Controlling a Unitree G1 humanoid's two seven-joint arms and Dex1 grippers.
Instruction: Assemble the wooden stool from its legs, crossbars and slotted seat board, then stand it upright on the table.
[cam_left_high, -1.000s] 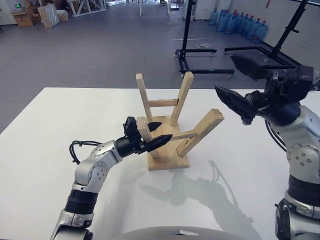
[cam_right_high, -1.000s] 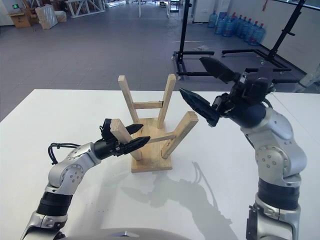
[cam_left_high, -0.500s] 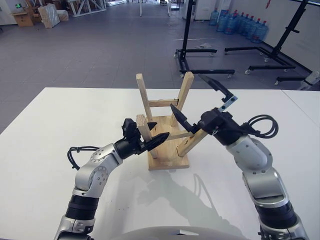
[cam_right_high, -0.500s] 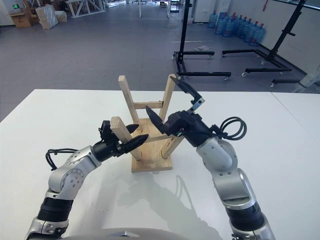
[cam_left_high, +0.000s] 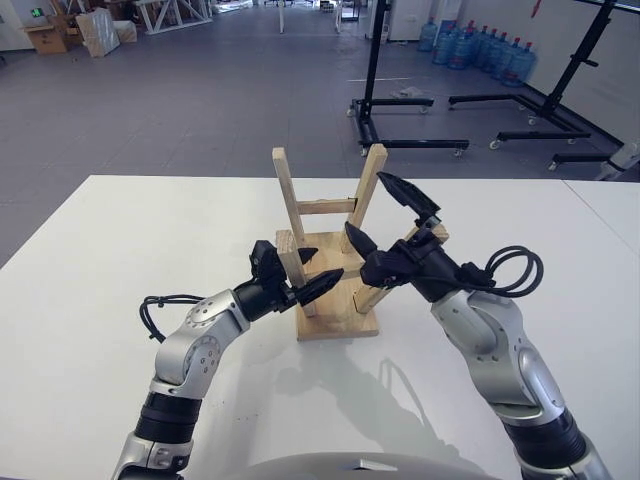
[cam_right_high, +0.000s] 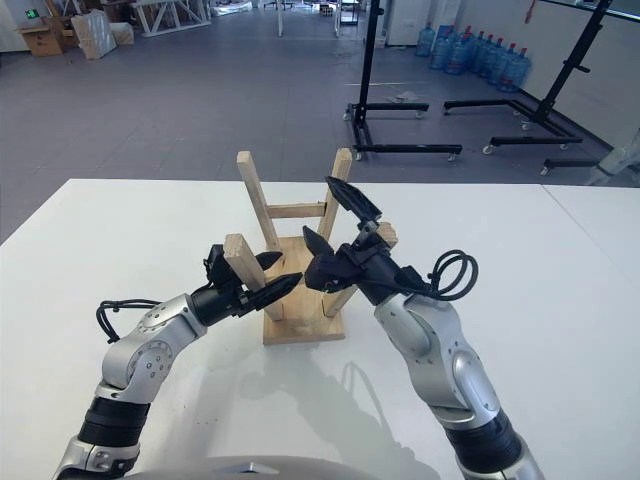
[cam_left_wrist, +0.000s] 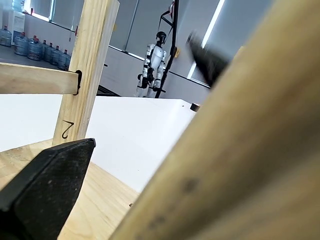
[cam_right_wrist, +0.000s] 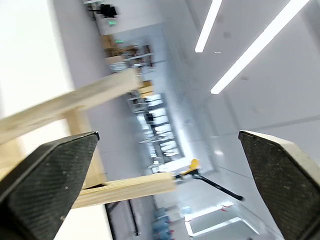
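Open around one leg of an upturned wooden stool, the left gripper (cam_left_high: 312, 268) sits low over a white table (cam_left_high: 90, 260). Its two dark fingers are spread open around the near-left leg (cam_left_high: 288, 250), one on each side, just under the leg's top end. That position looks meant to steady the leg, and with it the whole frame, while the other arm works.

Just beyond and below the left gripper's fingertips lies the slotted seat board (cam_left_high: 340, 322). It is flat on the table with the legs pointing up, probably so the joints are open to reach from above. Farther from that gripper, the two back legs (cam_left_high: 366, 190) rise nearly upright, joined by a crossbar (cam_left_high: 325, 207). A second crossbar (cam_left_high: 345, 268) runs from the near-left leg across toward the right gripper.

Below the right gripper (cam_left_high: 384, 220), the near-right leg (cam_left_high: 371, 294) leans outward instead of standing straight, so it seems not fully seated in its slot. This gripper hovers by the leg's upper part with its fingers spread wide apart, holding nothing. Whether either finger touches the wood cannot be told. The wide opening suggests it is lined up to take the leaning leg and press it straight. The stool is not yet stood upright.
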